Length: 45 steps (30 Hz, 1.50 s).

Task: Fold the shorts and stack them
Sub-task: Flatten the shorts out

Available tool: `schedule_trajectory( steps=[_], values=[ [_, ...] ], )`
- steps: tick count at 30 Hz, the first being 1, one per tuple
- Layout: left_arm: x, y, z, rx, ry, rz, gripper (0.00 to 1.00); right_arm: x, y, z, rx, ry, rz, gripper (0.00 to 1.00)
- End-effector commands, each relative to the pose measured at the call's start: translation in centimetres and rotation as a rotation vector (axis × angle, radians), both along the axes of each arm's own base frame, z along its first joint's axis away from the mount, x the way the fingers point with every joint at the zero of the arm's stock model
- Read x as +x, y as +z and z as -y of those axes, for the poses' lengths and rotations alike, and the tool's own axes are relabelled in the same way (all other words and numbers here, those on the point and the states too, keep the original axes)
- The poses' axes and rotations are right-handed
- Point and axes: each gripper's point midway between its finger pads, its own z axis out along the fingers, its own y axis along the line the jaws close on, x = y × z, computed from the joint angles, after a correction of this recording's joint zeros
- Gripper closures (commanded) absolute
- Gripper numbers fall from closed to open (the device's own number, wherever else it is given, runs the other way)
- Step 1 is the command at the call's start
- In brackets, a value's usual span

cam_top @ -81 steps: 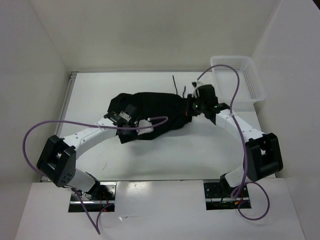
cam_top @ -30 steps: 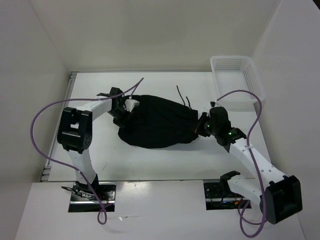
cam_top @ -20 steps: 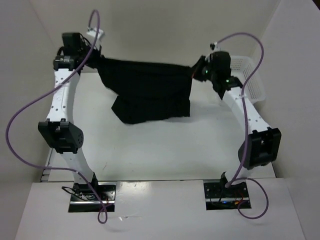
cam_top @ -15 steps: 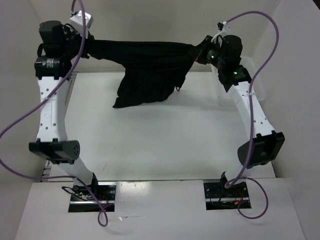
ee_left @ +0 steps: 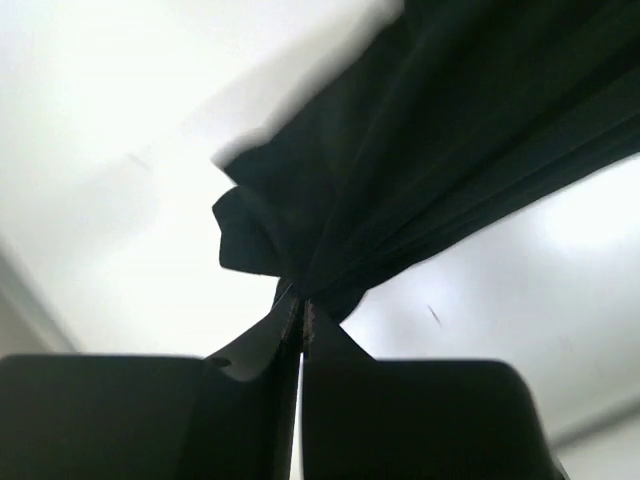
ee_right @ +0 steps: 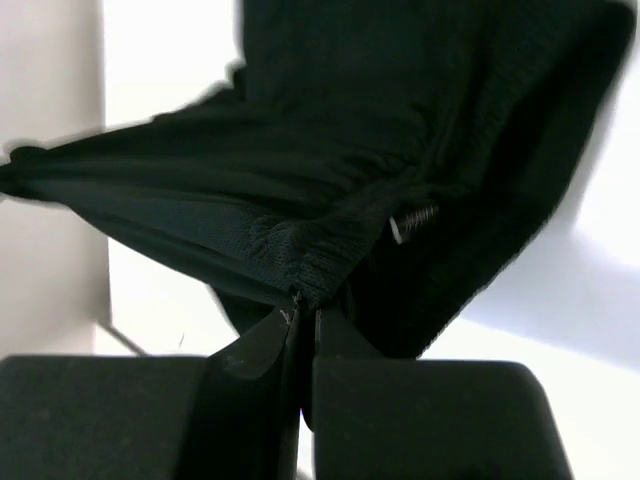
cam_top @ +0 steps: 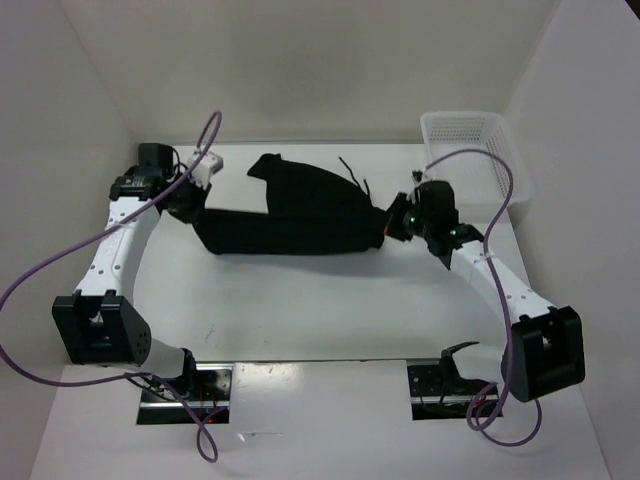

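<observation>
Left gripper [cam_top: 190, 200], seen from above, is pinching the left end of the shorts [cam_top: 300, 215], its fingers closed down on the cloth near the far left corner of the table [cam_top: 300, 300]. Right gripper [cam_top: 392, 225] is clamping the opposite end, a little right of centre. Between the two, the shorts are stretching across the table as a long dark band, with a wider flap spreading toward the back wall and a thin cord [cam_top: 352, 172] trailing off its far edge. I cannot tell whether the band is resting fully on the table or sagging just above it. White mesh basket [cam_top: 515, 180] is sitting at the far right corner, apart from the shorts.

From the left wrist, the gripper [ee_left: 300, 305] is showing its fingers meeting tip to tip with no gap, a bunched corner of the shorts [ee_left: 430, 150] caught between them. The cloth is fanning up and to the right in tight pleats, with the white table blurring behind it.

From the right wrist, the gripper [ee_right: 305, 310] is pressing both fingers together on a gathered, ribbed edge of the shorts [ee_right: 400, 130]. One fold is pulling away to the left, and a broader part is spreading to the upper right. A small pale label is showing up and to the right of the pinch.
</observation>
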Motion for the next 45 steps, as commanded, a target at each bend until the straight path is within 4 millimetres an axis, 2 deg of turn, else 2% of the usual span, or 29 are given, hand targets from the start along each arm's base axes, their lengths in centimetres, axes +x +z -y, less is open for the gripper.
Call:
schedule_trajectory(
  steps=[1,2,3,4,5,6,9,10,16,17,18,21,23,25,27,30,31,34,35,38,39,40,41,43,44,45],
  values=[
    [-4.0,-4.4,-1.6,0.063,-0.003,-0.171,1.00,-3.1,-2.3,0.4,0.088,-0.129,-0.111,1.00],
    [-5.4,-6.2,-0.9,0.047,-0.033,-0.232,1.00,-4.0,-2.2,0.5,0.113,-0.154,-0.112,1.00],
    [-6.2,-7.1,-0.8,0.044,-0.034,-0.269,1.00,-4.8,-2.6,0.2,0.157,-0.186,-0.149,1.00],
    [-6.7,-7.6,-0.3,0.037,-0.050,-0.287,1.00,-6.2,-3.9,-0.2,0.162,-0.183,-0.175,1.00],
    [-7.1,-8.5,0.2,0.037,-0.066,-0.315,1.00,-6.6,-3.0,0.1,0.181,-0.208,-0.139,1.00],
    [-7.8,-9.4,0.4,0.025,-0.072,-0.345,1.00,-7.1,-3.8,0.5,0.176,-0.231,-0.158,1.00],
    [-8.5,-10.6,1.1,0.027,-0.098,-0.388,1.00,-8.0,-4.2,1.6,0.150,-0.275,-0.182,1.00],
    [-8.8,-11.2,1.3,0.037,-0.107,-0.410,1.00,-8.4,-4.9,1.7,0.131,-0.273,-0.199,1.00],
    [-8.3,-10.8,0.8,0.089,-0.134,-0.406,1.00,-10.4,-6.9,1.0,0.136,-0.225,-0.295,1.00],
    [-8.6,-11.1,0.7,0.108,-0.145,-0.415,1.00,-11.3,-7.7,1.0,0.120,-0.219,-0.324,1.00],
    [-8.6,-11.7,-0.2,0.158,-0.136,-0.427,1.00,-11.5,-8.2,1.3,0.109,-0.230,-0.331,1.00],
    [-8.9,-12.7,-1.1,0.220,-0.118,-0.437,1.00,-12.2,-8.9,1.6,0.105,-0.240,-0.358,1.00],
    [-8.8,-12.1,-1.2,0.226,-0.124,-0.412,1.00,-12.5,-9.0,1.5,0.118,-0.238,-0.366,1.00],
    [-9.1,-11.8,-0.2,0.216,-0.167,-0.404,1.00,-13.1,-9.6,1.2,0.125,-0.225,-0.405,1.00],
    [-10.7,-12.3,1.3,0.214,-0.239,-0.446,1.00,-14.1,-10.9,1.2,0.098,-0.216,-0.464,1.00],
    [-13.2,-13.7,2.7,0.189,-0.312,-0.530,1.00,-15.1,-11.3,0.3,0.071,-0.166,-0.479,1.00],
    [-13.9,-14.0,2.8,0.178,-0.317,-0.553,1.00,-15.2,-11.7,0.3,0.056,-0.166,-0.487,1.00],
    [-13.8,-13.8,2.6,0.191,-0.312,-0.543,1.00,-15.9,-11.8,-0.3,0.030,-0.135,-0.500,1.00],
    [-13.2,-13.3,2.5,0.195,-0.294,-0.515,1.00,-15.9,-11.4,-0.6,0.033,-0.125,-0.491,1.00],
    [-8.7,-8.7,1.8,0.205,-0.171,-0.316,1.00,-12.5,-4.7,-1.3,0.072,-0.075,-0.223,1.00],
    [-6.9,-6.7,1.3,0.201,-0.121,-0.249,1.00,-10.6,0.0,-1.5,0.087,-0.082,-0.096,1.00],
    [-3.8,-1.6,1.4,0.185,-0.063,-0.086,1.00,-9.3,2.2,-0.4,0.048,-0.134,-0.014,1.00],
    [-2.5,1.3,0.8,0.203,-0.015,0.002,1.00,-7.9,6.9,-0.1,0.020,-0.130,0.113,1.00],
    [-0.3,6.7,0.4,0.192,0.057,0.160,1.00,-6.1,9.5,0.1,-0.049,-0.140,0.178,1.00],
    [0.4,11.5,-0.3,0.202,0.113,0.279,1.00,-5.4,13.1,0.2,-0.063,-0.134,0.269,1.00],
    [1.0,13.7,-0.7,0.202,0.145,0.335,1.00,-5.0,14.3,0.3,-0.073,-0.136,0.299,1.00]
  ],
)
